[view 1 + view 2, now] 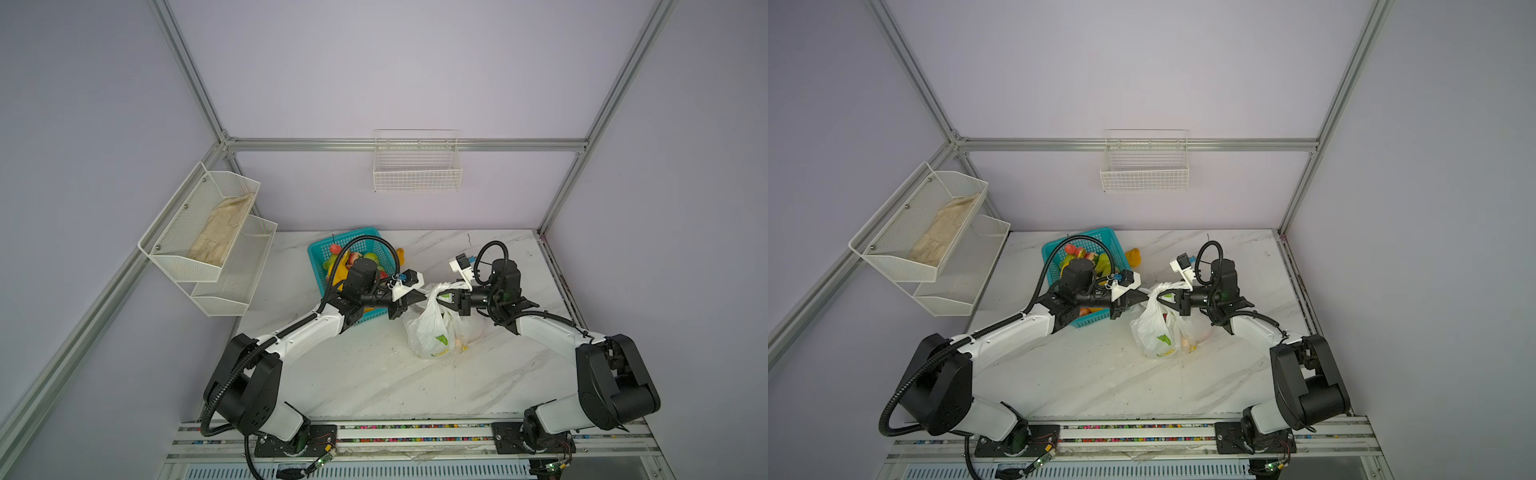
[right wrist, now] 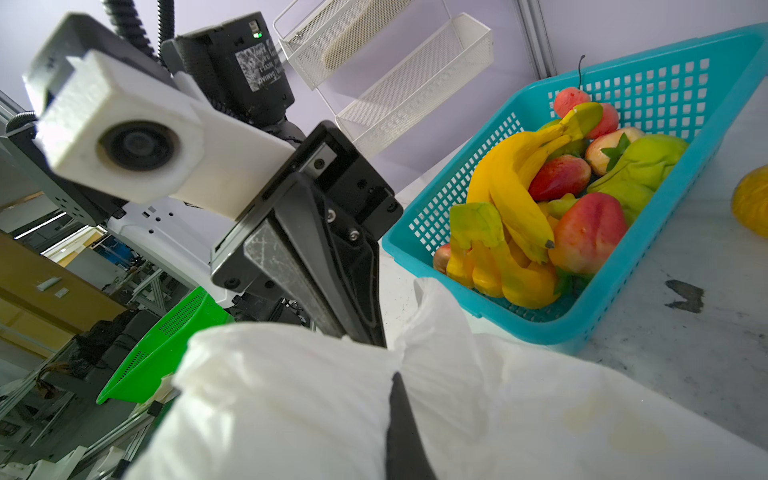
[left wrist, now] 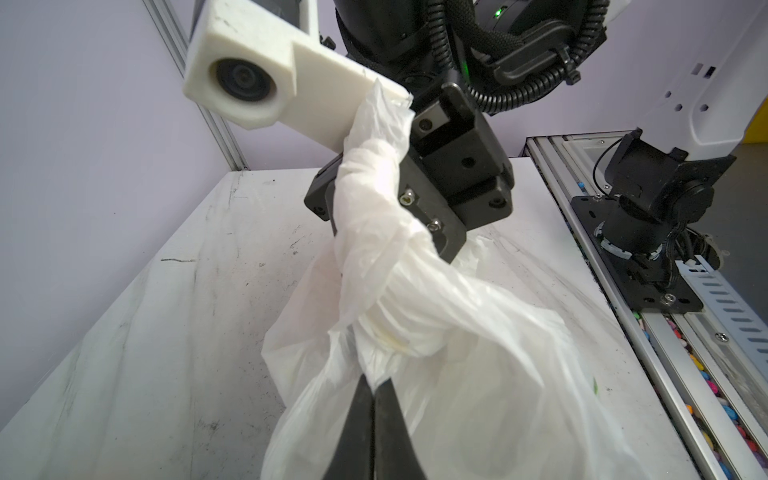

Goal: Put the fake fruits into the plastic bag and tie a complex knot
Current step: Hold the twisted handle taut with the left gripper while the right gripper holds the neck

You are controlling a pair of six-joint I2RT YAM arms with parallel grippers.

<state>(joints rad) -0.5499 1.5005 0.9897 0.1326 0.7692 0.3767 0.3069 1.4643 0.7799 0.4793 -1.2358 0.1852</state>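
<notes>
White plastic is sitting pinched in my left pincer (image 3: 374,384), whose jaws are pressing together on a strip of the bag (image 1: 430,328) just beside the knot (image 3: 390,320). My right pincer (image 1: 442,300) is facing it from across the bag's top and is also gripping the white film tight, with a twisted handle strip lying along its black body in the left wrist view. Both pincers are meeting almost tip to tip above the bag in both top views, and the knot is bunching between them. The bag is standing on the table (image 1: 365,374), near its middle, with pale orange and yellow shapes showing through its lower side. Most of the fruits (image 2: 523,195) are lying in the teal basket (image 1: 314,257), which is sitting behind my left pincer toward the back of the table: bananas, red ones, green ones. One yellow fruit (image 1: 400,254) is lying on the table just beside the basket's right edge.
</notes>
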